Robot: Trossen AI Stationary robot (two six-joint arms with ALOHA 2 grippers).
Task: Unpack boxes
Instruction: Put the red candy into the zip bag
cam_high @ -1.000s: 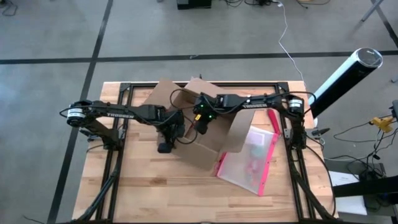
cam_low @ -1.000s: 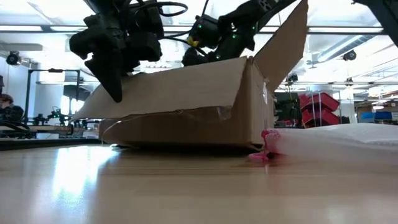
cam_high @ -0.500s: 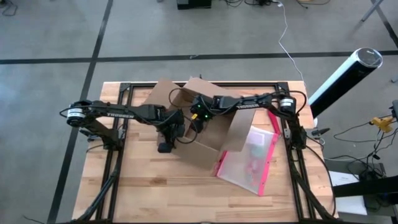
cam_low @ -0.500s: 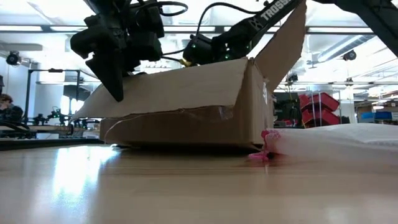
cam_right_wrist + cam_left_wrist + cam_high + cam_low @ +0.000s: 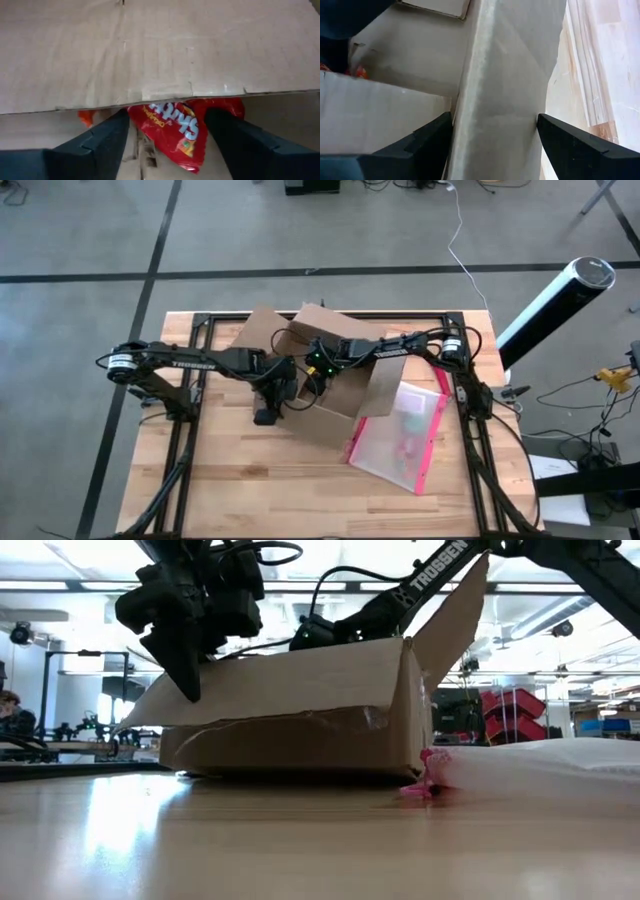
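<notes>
The brown cardboard box point(image 5: 330, 418) rests on its bottom on the wooden table, flaps spread open; the low view shows its side point(image 5: 300, 710). My left gripper point(image 5: 268, 412) is open at the box's near flap point(image 5: 495, 100), which fills the gap between its fingers. My right gripper point(image 5: 315, 375) reaches down into the box from the right and is open. Its fingers stand on either side of a red Skittles bag point(image 5: 175, 130), which lies on the box floor, partly under a cardboard flap point(image 5: 160, 50). My left gripper point(image 5: 188, 680) comes at the box's near flap point(image 5: 160, 705) from above, slanting down, fingers open. The flap slopes outward and down below the fingertips. Whether the fingertips touch the cardboard I cannot tell.
A translucent zip pouch with pink edges point(image 5: 400, 440) lies flat on the table against the box's right near corner, also in the low view point(image 5: 540, 765). Something orange point(image 5: 85, 117) lies inside the box beside the red bag. Bare wood lies along the near edge.
My right gripper has gone down into the box and a little toward the table's left edge; the arm now lies lower over the box's rim. My left gripper and the flap under it have kept still.
</notes>
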